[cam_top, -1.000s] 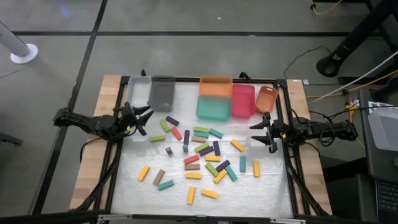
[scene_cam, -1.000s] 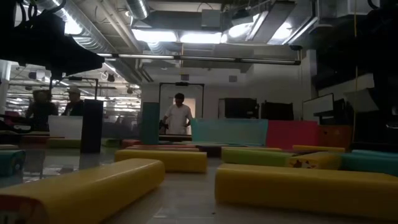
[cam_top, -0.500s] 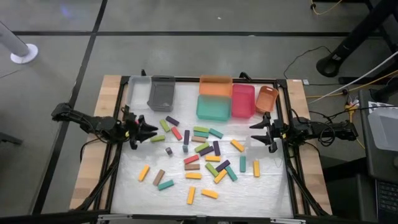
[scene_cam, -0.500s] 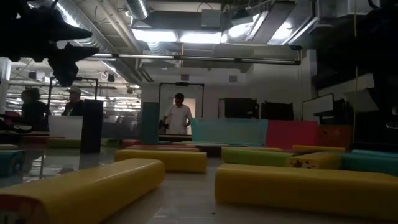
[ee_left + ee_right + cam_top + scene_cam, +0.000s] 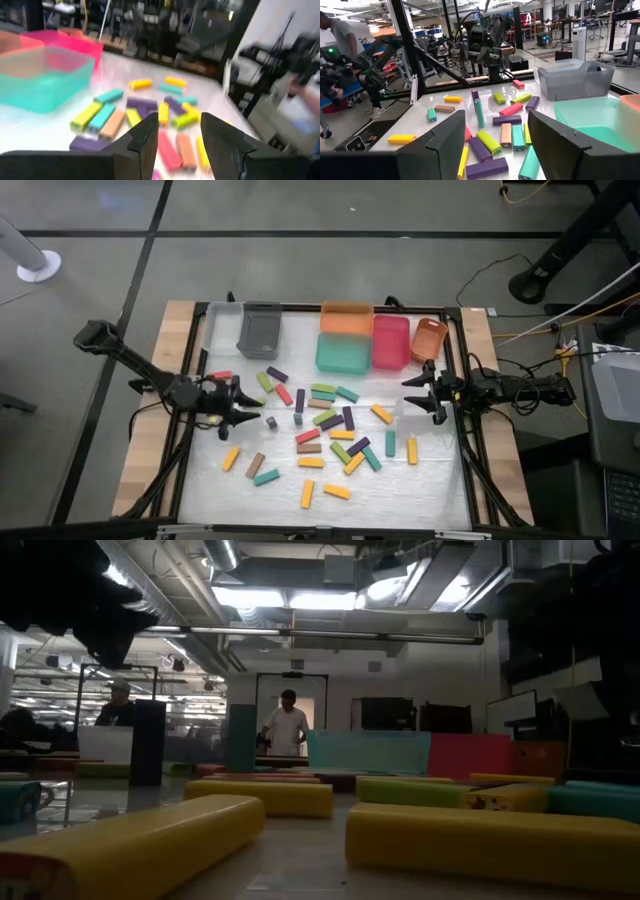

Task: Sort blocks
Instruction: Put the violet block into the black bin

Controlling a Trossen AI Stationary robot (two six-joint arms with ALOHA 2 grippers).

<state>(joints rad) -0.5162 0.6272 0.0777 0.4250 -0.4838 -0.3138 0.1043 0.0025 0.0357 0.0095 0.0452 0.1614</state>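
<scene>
The left gripper (image 5: 240, 402) hangs over the left side of the white mat (image 5: 420, 480), well in front of the grey bin (image 5: 260, 330). Its two fingers are spread apart and hold nothing. The blocks (image 5: 325, 430) lie loose on the mat in front of the bins, most of them in a bunch to the right of this gripper. The small dark block (image 5: 271, 422) is close to its tips, just to the right and a bit nearer the front edge. A red block (image 5: 221, 375) lies just behind the gripper, toward the grey bin, with its long side running left to right. A yellow block (image 5: 231, 457) and a brown block (image 5: 255, 465) lie in front of the gripper, both slanted.

The blocks point every which way. The purple block (image 5: 348, 418) in the middle of the bunch runs front to back. The yellow block (image 5: 337, 491) near the front edge lies almost left to right. In the left wrist view the bunch sits past the open fingers (image 5: 145, 137), with the teal bin (image 5: 45, 75) off to one side.

The right gripper (image 5: 425, 393) waits at the right edge of the mat, in front of the small orange bin (image 5: 428, 338). Its fingers are partly open and empty
</scene>
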